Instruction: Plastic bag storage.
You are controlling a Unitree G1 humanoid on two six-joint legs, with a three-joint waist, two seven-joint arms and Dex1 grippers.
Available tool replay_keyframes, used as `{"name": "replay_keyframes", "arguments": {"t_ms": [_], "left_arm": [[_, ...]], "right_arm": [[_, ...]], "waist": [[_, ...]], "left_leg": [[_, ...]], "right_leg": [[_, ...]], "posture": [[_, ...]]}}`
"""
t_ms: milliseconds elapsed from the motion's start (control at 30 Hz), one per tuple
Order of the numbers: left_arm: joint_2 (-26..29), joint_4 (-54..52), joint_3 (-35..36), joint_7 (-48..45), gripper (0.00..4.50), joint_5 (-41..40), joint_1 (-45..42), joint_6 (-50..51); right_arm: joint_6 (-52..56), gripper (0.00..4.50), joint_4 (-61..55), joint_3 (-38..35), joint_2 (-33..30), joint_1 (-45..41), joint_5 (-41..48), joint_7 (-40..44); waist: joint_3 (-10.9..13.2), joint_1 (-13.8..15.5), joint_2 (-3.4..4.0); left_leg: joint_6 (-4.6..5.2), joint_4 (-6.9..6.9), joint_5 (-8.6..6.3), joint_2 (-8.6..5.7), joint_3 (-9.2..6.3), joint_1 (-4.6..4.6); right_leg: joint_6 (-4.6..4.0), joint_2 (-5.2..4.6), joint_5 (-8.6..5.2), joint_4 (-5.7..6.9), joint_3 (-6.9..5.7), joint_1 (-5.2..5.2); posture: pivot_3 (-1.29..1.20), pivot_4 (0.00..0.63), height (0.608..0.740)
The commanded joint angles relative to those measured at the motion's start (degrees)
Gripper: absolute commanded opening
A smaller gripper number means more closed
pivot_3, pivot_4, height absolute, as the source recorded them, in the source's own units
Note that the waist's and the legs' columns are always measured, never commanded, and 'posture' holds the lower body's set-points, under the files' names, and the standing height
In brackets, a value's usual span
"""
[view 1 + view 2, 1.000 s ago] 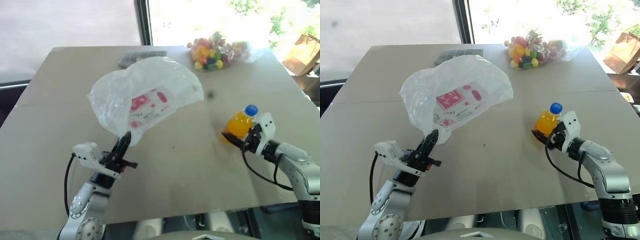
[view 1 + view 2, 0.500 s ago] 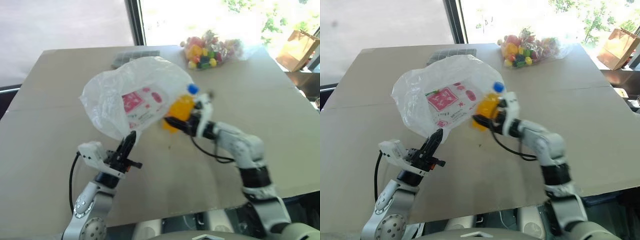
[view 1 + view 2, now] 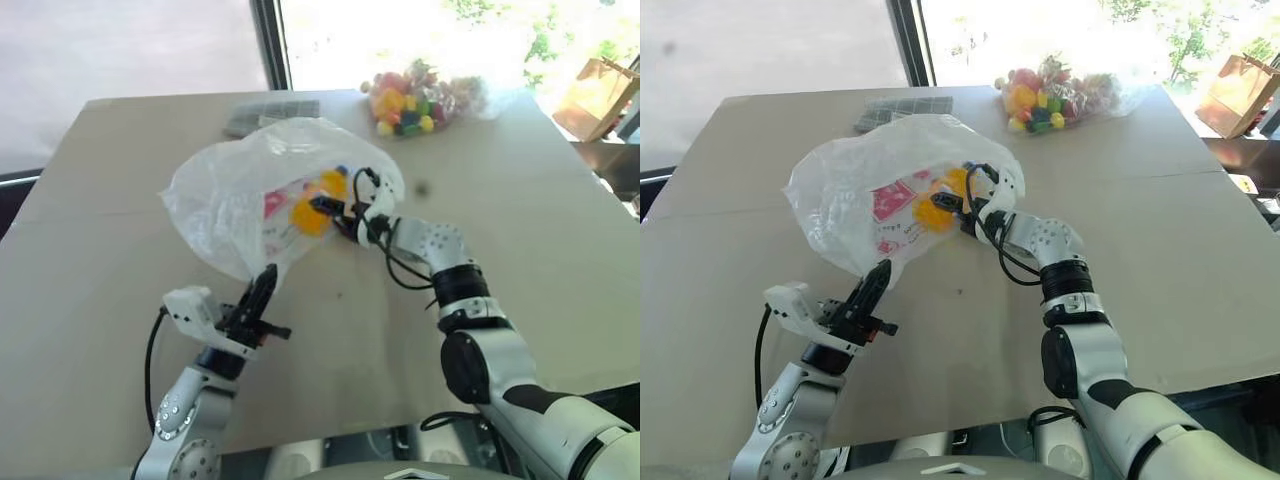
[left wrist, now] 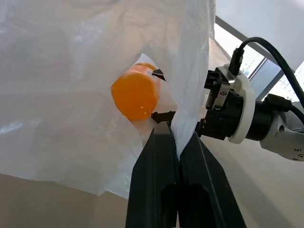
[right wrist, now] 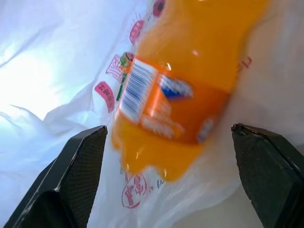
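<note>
On tan table (image 3: 560, 260), bright window (image 3: 400, 30) behind.

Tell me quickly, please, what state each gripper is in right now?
Left gripper: shut on the plastic bag.
Right gripper: jaws open inside the bag's mouth, the orange bottle free between them.

I count one plastic bag (image 3: 250, 205) at centre frame, with one orange bottle (image 3: 312, 212) inside it. Toward the top I see one bag of sweets (image 3: 425, 95) and one dark flat pad (image 3: 262, 115). Two grippers: left (image 3: 266, 285), right (image 3: 330, 205).
</note>
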Motion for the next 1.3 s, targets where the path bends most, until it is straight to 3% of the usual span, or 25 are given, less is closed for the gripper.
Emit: {"name": "replay_keyframes", "arguments": {"t_ms": [33, 233, 333, 433, 533, 700, 933, 1100, 1167, 1200, 1300], "left_arm": [[-0.21, -2.72, -0.70, -0.32, 0.00, 0.76, 0.80, -1.36], [-0.22, -2.24, -0.76, -0.58, 0.00, 0.68, 0.90, -1.72], [0.00, -2.28, -1.07, -0.81, 0.00, 0.50, 1.15, -1.56], [0.09, -2.17, -1.20, -1.01, 0.00, 0.41, 1.67, -1.53], [0.13, -1.94, -1.05, -1.20, 0.00, 0.39, 2.04, -1.63], [0.18, -1.19, -1.28, -1.30, 0.00, 0.43, 1.19, -1.19], [0.51, 0.30, -0.11, -1.25, 0.00, 0.43, -1.52, -1.16], [0.20, 0.15, -0.14, -1.20, 0.00, 0.93, -1.18, -1.52], [-0.07, -0.05, -0.17, -1.01, 0.00, 1.24, -0.81, -1.72], [-0.15, -0.09, -0.15, -0.97, 0.00, 1.34, -0.73, -1.78], [-0.30, -0.11, -0.08, -1.22, 0.00, 1.45, -0.69, -1.93]], "right_arm": [[1.45, 4.32, -12.33, 9.64, 2.45, 1.50, -3.89, 4.09], [-2.85, 4.32, -39.59, 21.33, -12.26, 15.11, -7.49, 20.67], [-8.02, 4.32, -50.79, 21.98, -21.43, 22.18, -8.36, 29.10], [-17.23, 4.32, -53.37, 19.27, -25.83, 25.98, -14.24, 28.87], [-21.69, 4.32, -52.98, 16.13, -26.95, 27.09, -16.87, 27.03], [-28.56, 4.32, -41.35, 14.56, -27.37, 24.12, -27.25, 20.21], [-29.41, 4.32, -28.76, 15.03, -18.74, 18.69, -27.98, 18.63], [-29.62, 4.32, -23.93, 13.98, -16.00, 16.10, -28.52, 18.56], [-28.88, 3.75, -22.63, 12.16, -15.02, 15.21, -27.47, 17.24], [-28.53, 3.69, -22.48, 11.61, -14.92, 14.99, -27.19, 16.98], [-28.45, 2.17, -22.75, 11.01, -15.04, 15.13, -27.14, 17.55]], "waist": [[0.01, -0.39, 0.02], [-0.02, 0.25, 0.00], [-0.01, 0.62, -0.01], [-0.01, 0.28, -0.01], [0.00, 0.16, 0.00], [-0.01, 0.55, -0.02], [0.00, 0.40, 0.00], [0.00, 0.71, 0.00], [0.00, 0.71, 0.00], [0.00, 0.69, 0.00], [0.00, 0.64, 0.00]], "left_leg": [[0.00, -0.02, 0.00, 0.00, 0.00, -0.04], [0.01, -0.03, 0.00, -0.08, -0.10, -0.07], [0.02, 0.10, -0.01, -0.16, -0.07, -0.12], [0.02, 0.13, -0.01, -0.07, 0.01, -0.04], [0.01, 0.12, -0.01, 0.06, 0.02, 0.03], [0.00, 0.12, 0.00, 0.07, 0.04, 0.04], [0.00, 0.11, 0.00, 0.07, 0.24, 0.06], [0.01, 0.10, 0.00, 0.07, 0.21, 0.05], [0.01, 0.10, -0.01, 0.05, 0.24, 0.05], [0.01, 0.10, -0.01, 0.05, 0.24, 0.04], [0.01, 0.09, -0.01, 0.06, 0.23, 0.05]], "right_leg": [[0.01, 0.01, 0.00, 0.00, 0.00, -0.04], [0.03, -0.10, 0.00, -0.07, -0.07, 0.01], [-0.16, -0.18, -0.13, -0.17, -0.05, 0.03], [-0.15, -0.12, -0.14, -0.15, 0.00, 0.04], [-0.17, 0.14, -0.15, -0.07, 0.04, 0.01], [-0.19, 0.18, -0.14, -0.05, 0.12, 0.02], [-0.19, 0.21, -0.13, -0.05, 0.31, -0.01], [-0.17, 0.17, -0.12, -0.03, 0.30, 0.00], [-0.18, 0.13, -0.12, -0.05, 0.31, 0.00], [-0.18, 0.13, -0.12, -0.05, 0.32, 0.00], [-0.18, 0.13, -0.12, -0.05, 0.31, 0.00]], "posture": [[0.00, 0.150, 0.740], [0.00, 0.150, 0.740], [0.00, 0.150, 0.740], [0.00, 0.150, 0.740], [0.00, 0.150, 0.740], [0.00, 0.150, 0.740], [0.00, 0.150, 0.740], [0.00, 0.150, 0.740], [0.00, 0.150, 0.740], [0.00, 0.150, 0.740], [0.00, 0.150, 0.740]]}}
